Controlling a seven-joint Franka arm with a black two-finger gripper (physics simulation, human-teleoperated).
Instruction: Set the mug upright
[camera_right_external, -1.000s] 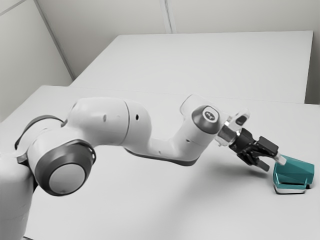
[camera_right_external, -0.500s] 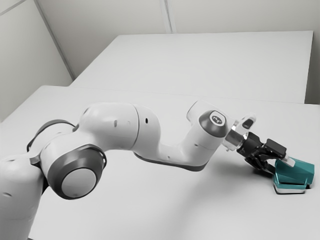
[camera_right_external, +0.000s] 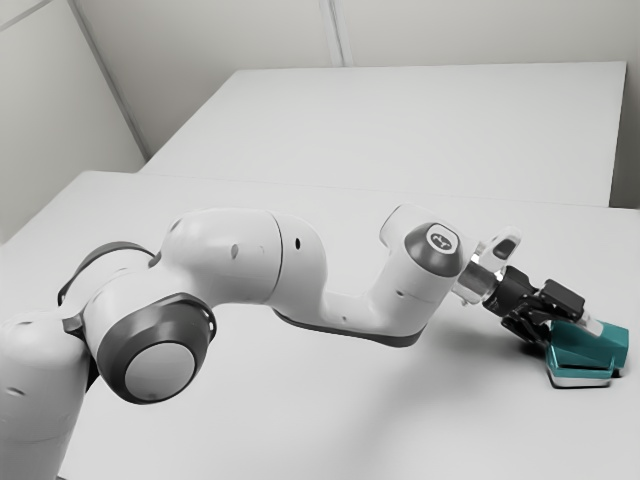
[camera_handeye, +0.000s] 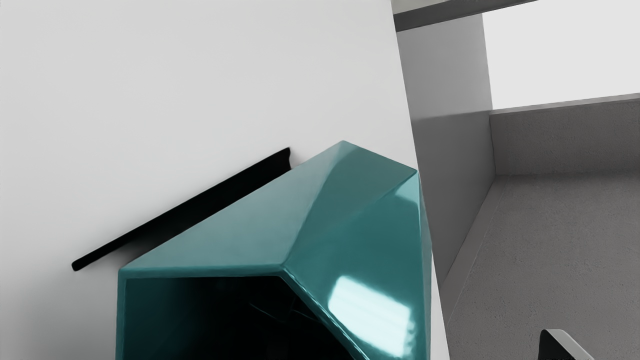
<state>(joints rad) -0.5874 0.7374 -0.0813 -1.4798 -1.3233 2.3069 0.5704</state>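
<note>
Nothing you can read on anything here.
In the exterior view, you see a small dark emblem (camera_right_external: 440, 241) on a pale disc, set in the grey cap (camera_right_external: 430, 263) of the white arm's (camera_right_external: 235, 250) joint toward the hand; it is too small for you to make out any letters, numbers or brand.

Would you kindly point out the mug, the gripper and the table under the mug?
Mug (camera_handeye: 360, 225): wrist view, on its teal outer wall.
Gripper (camera_right_external: 568, 335): exterior view, midway between its fingertips.
Table (camera_right_external: 300, 400): exterior view, on its bare top.
</note>
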